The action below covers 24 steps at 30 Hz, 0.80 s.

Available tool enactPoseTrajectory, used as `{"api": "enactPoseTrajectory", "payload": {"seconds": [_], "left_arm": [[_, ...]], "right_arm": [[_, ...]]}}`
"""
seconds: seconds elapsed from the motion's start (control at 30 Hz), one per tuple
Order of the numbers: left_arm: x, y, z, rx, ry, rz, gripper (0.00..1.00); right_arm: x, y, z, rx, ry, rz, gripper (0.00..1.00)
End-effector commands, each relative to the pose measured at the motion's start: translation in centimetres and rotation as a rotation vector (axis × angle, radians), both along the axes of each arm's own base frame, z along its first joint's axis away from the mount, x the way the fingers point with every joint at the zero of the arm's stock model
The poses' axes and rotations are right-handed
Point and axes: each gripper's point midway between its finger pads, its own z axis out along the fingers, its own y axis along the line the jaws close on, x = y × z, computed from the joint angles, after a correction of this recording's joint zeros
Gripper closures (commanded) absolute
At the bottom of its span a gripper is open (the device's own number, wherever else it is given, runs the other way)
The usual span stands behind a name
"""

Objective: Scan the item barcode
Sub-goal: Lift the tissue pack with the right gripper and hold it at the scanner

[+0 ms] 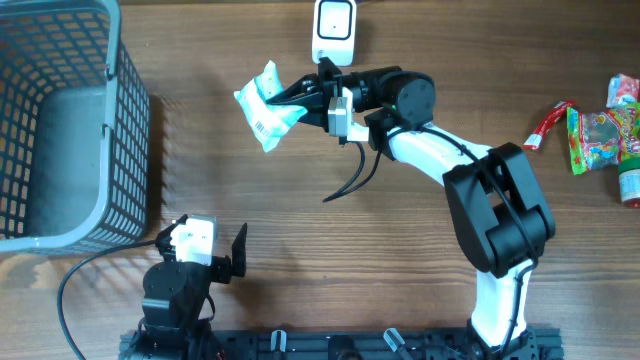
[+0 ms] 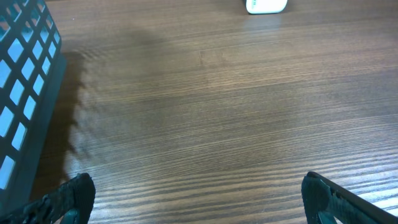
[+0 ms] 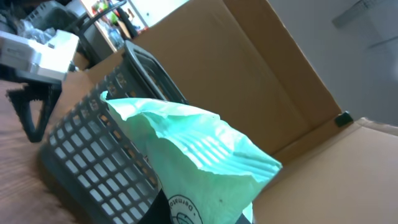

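My right gripper (image 1: 298,96) is shut on a pale green and white packet (image 1: 264,104), held above the table at the far middle. A barcode shows on the packet's lower end in the overhead view. The white scanner (image 1: 334,31) stands just behind and to the right of the packet. Up close in the right wrist view, the green packet (image 3: 199,162) fills the lower middle and hides the jaws. My left gripper (image 1: 222,263) rests open near the front left edge, with only bare wood between its fingertips (image 2: 74,196).
A grey mesh basket (image 1: 60,120) fills the far left. Several colourful snack packets (image 1: 598,135) lie at the right edge. A black cable (image 1: 355,180) loops under the right arm. The scanner base (image 2: 266,5) shows at the top of the left wrist view.
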Motion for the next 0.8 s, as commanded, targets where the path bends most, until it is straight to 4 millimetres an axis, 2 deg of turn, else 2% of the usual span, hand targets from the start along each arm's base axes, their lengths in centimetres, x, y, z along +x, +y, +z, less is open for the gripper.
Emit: {"api": "enactPoseTrajectory", "payload": {"seconds": [0.0,0.07,0.13,0.2,0.27,0.33,0.4,0.47,0.5,0.53,0.57,0.63,0.67,0.77], "left_arm": [[0.0,-0.1,-0.1,0.014,-0.003,-0.010,0.00],[0.0,-0.1,-0.1,0.014,-0.003,-0.010,0.00],[0.0,-0.1,-0.1,0.014,-0.003,-0.010,0.00],[0.0,-0.1,-0.1,0.014,-0.003,-0.010,0.00],[0.0,-0.1,-0.1,0.014,-0.003,-0.010,0.00],[0.0,-0.1,-0.1,0.014,-0.003,-0.010,0.00],[0.0,-0.1,-0.1,0.014,-0.003,-0.010,0.00],[0.0,-0.1,-0.1,0.014,-0.003,-0.010,0.00],[0.0,-0.1,-0.1,0.014,-0.003,-0.010,0.00],[0.0,-0.1,-0.1,0.014,-0.003,-0.010,0.00],[0.0,-0.1,-0.1,0.014,-0.003,-0.010,0.00],[0.0,-0.1,-0.1,0.014,-0.003,-0.010,0.00],[0.0,-0.1,-0.1,0.014,-0.003,-0.010,0.00],[0.0,-0.1,-0.1,0.014,-0.003,-0.010,0.00]], "right_arm": [[1.5,1.0,-2.2,-0.134,0.261,0.013,0.96],[2.6,1.5,-5.9,-0.315,0.684,0.026,0.96],[2.6,1.5,-9.1,-0.482,1.134,0.037,0.96],[1.4,0.8,-13.0,-0.685,1.726,0.032,0.96],[-0.2,0.0,-15.4,-0.819,2.119,0.009,0.96],[-1.2,-0.5,-16.4,-0.880,2.330,-0.011,0.96],[-1.3,-0.4,-16.5,-0.905,2.496,-0.020,0.96],[-0.5,-0.3,-17.0,-0.877,2.730,-0.090,0.96],[0.2,-0.1,-17.1,-0.840,2.790,-0.119,0.96],[1.4,0.1,-17.1,-0.773,2.796,-0.153,0.95],[4.0,0.5,-16.8,-0.611,2.804,-0.219,0.95],[7.5,0.2,-16.6,-0.404,2.778,-0.332,0.95],[9.9,-0.7,-16.9,-0.261,2.776,-0.446,0.95],[14.7,-3.6,-16.9,0.051,2.797,-0.655,0.95]]}}
